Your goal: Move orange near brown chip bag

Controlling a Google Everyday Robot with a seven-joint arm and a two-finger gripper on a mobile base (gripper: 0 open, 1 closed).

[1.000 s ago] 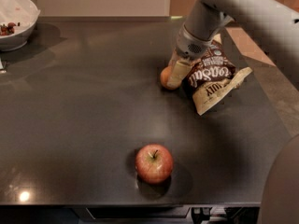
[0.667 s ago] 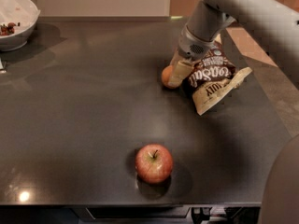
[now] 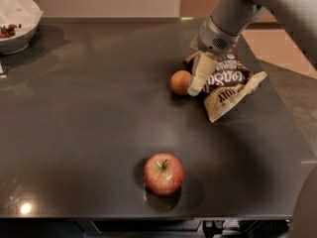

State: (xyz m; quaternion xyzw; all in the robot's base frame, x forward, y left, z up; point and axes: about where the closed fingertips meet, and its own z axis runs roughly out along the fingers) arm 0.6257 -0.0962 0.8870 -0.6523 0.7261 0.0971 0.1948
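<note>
I am looking at a dark surface from above. The robot's arm comes in from the top right corner. Its gripper hangs low at the far right part of the surface. It is right over the spot where the orange and the bag meet.

The fingers are let go and hold nothing. I can see one pale finger well. It points down and a bit to the left, and its tip is just beside the right side of the orange. I cannot tell if it touches the fruit.

The orange sits on the surface by itself. It is small, round and plain. It is just beside the left edge of the brown chip bag, so close that they look like they touch.

The bag is dark brown and crinkly with big white letters. It lies flat, and its pale tan end points to the right.

A red and yellow apple with a little stem sits near the front edge. It is well apart from the orange and the bag.

A white bowl stands in the far left corner. It has a few small dark bits inside.
</note>
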